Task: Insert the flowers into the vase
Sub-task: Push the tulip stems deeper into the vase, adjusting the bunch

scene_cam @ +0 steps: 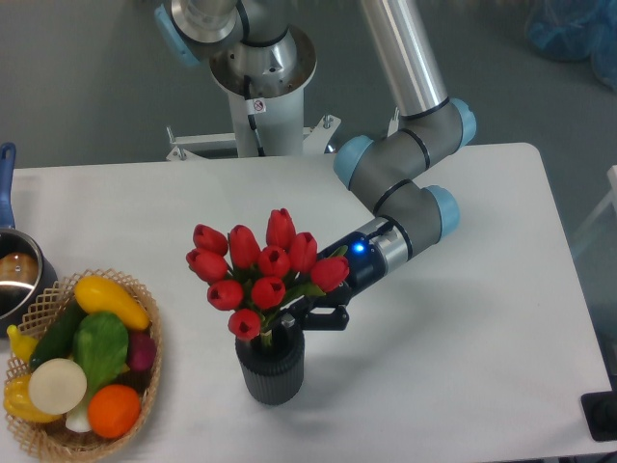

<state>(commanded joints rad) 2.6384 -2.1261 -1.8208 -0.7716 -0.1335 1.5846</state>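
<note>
The flowers (258, 270), a bunch of red tulip buds with green stems and leaves, stand with their stems down in the mouth of the vase (271, 371). The vase is a short dark grey ribbed cylinder, upright on the white table, front centre. My gripper (307, 311) reaches in from the right and sits at the stems just above the vase's rim. One black finger (326, 318) shows below the buds. The other is hidden behind the buds and leaves, so I cannot tell whether the jaws grip the stems.
A wicker basket (145, 386) of vegetables stands at the front left. A steel pot (17, 280) with a blue handle is at the left edge. The arm's base (260, 87) stands behind the table (463, 367).
</note>
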